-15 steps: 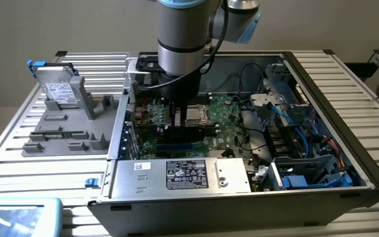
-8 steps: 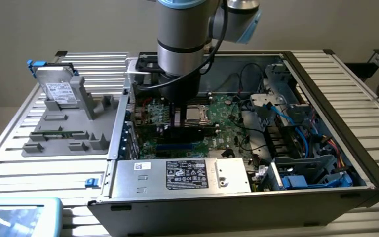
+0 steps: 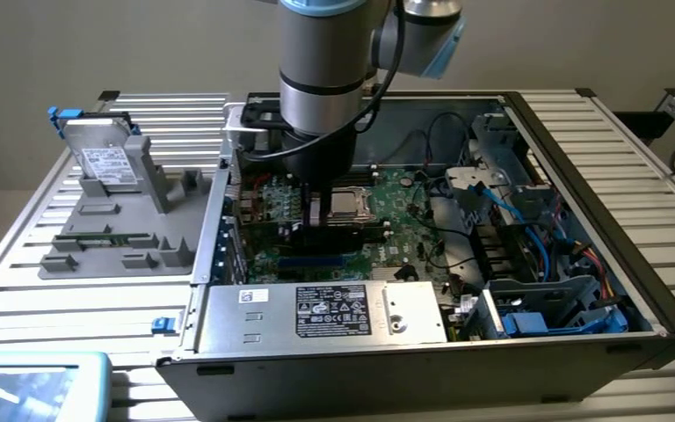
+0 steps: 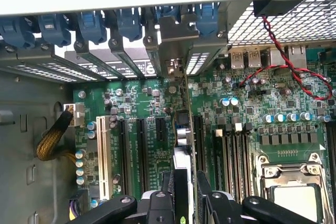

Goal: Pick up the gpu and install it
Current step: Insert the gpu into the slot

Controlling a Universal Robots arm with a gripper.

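Where the gpu [image 4: 182, 129] is sitting: it is standing on edge between the fingers inside the open computer case [image 3: 619, 264]. It is just beside the CPU socket [image 4: 294, 182], on the exterior view's near side of it.
Fingers: the gripper [image 4: 185, 203] is clamping the card by its upper edge, one finger pressing on each face.
Long axis: the card is running parallel to the black expansion slots [image 4: 142, 145] that are lying beside the CPU socket. Its silvery bracket end is pointing away from the fingers, toward the rear slot openings [image 4: 126, 22] with their blue latches.
Bracket: it is lying farther from the CPU socket than the fingers are, near the rear wall.
Alignment: the card's thin edge is lining up over the gap between a short slot and the long slot [image 4: 198, 140] nearest the CPU socket. Whether its lower edge is touching a slot cannot be told.
Arm: the single arm is hanging straight over the motherboard [image 3: 396, 211], directly above the card.
Stage: the pick-up is looking done and the installing is looking under way, with seating unconfirmed.
Off to the side: a hard drive [image 3: 109, 163] is resting on a grey holder on the bench [image 3: 32, 290], well apart from the CPU socket and outside the case.
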